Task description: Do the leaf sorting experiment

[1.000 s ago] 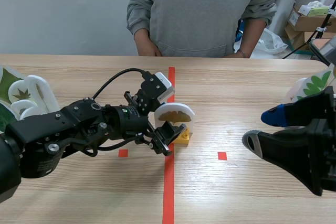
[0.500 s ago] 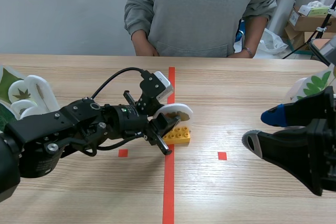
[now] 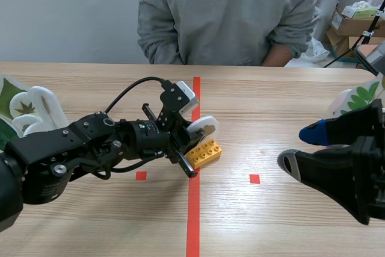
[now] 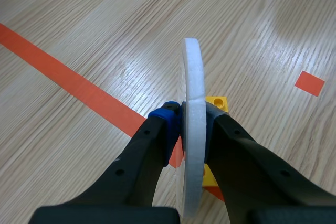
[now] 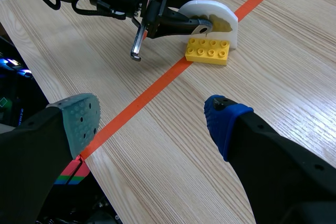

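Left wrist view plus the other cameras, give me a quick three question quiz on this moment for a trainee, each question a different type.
1. True or false: the left tool is shut on the white leaf disc.
2. Pick one. The yellow brick lies:
A) on the table, by the tape line
B) between the right tool's fingers
C) in the person's hand
3. Fill the gap with open or shut: the right tool is ____, with nothing between its pads.

Key: 1 true; 2 A; 3 open.
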`<act>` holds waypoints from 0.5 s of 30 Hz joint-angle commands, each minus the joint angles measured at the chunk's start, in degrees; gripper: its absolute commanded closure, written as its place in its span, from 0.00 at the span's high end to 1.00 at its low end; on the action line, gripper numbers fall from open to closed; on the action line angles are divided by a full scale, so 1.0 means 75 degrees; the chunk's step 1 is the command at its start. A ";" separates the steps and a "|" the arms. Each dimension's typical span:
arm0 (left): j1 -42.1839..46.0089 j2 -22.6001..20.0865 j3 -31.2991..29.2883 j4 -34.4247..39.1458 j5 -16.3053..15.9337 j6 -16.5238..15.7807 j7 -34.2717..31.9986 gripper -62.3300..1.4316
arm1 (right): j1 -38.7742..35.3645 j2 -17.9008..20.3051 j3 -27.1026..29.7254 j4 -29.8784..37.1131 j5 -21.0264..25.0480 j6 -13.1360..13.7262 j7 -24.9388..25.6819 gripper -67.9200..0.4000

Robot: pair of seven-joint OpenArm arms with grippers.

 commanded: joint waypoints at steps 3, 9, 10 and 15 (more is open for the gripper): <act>-0.0023 0.0017 -0.0061 0.0134 -0.0070 -0.0009 -0.0187 0.09 | 0.0093 0.0102 0.0041 0.0003 0.0079 0.0061 0.0119 0.61; 0.0032 -0.0064 -0.0254 0.0353 -0.0079 -0.0108 -0.0149 0.09 | 0.0093 0.0102 0.0041 0.0003 0.0076 0.0061 0.0117 0.61; 0.0087 -0.0117 -0.0347 0.0478 -0.0082 -0.0245 -0.0140 0.09 | 0.0093 0.0102 0.0041 0.0003 0.0076 0.0061 0.0117 0.61; 0.0662 -0.0530 -0.1145 0.1390 -0.0143 -0.0592 0.0102 0.09 | 0.0093 0.0102 0.0041 0.0003 0.0073 0.0061 0.0117 0.61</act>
